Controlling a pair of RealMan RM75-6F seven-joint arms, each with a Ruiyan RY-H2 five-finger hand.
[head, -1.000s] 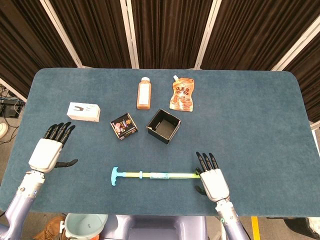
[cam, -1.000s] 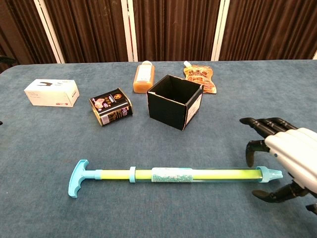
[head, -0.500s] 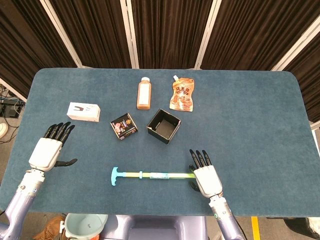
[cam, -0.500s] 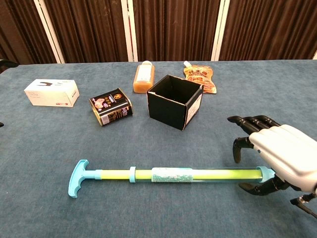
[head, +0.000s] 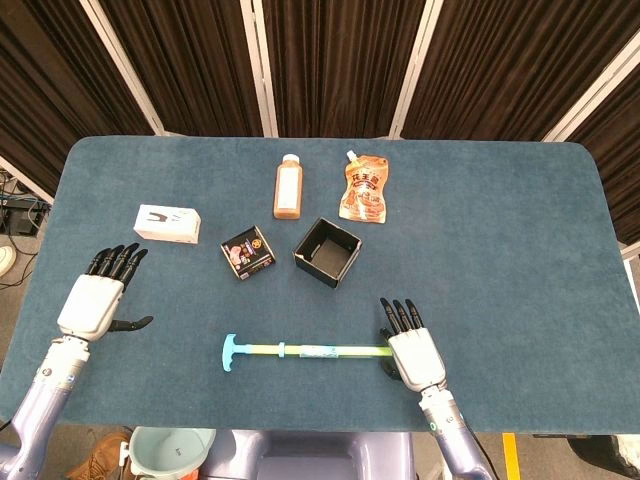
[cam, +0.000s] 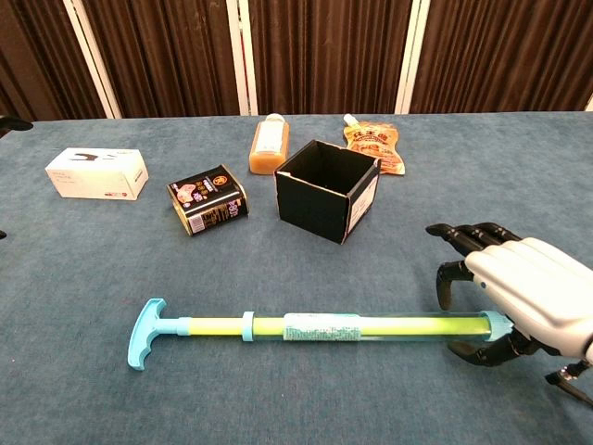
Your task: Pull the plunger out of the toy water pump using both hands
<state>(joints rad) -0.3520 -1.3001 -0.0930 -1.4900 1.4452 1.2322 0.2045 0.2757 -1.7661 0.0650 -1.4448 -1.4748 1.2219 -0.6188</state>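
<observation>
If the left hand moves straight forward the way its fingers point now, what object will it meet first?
Probably the white box. The left hand points away from the robot and slightly right, with bare table between them; it might pass just left of it.

right hand [cam: 528, 295] covers toy water pump [cam: 315, 327] barrel end | grip unclear
</observation>
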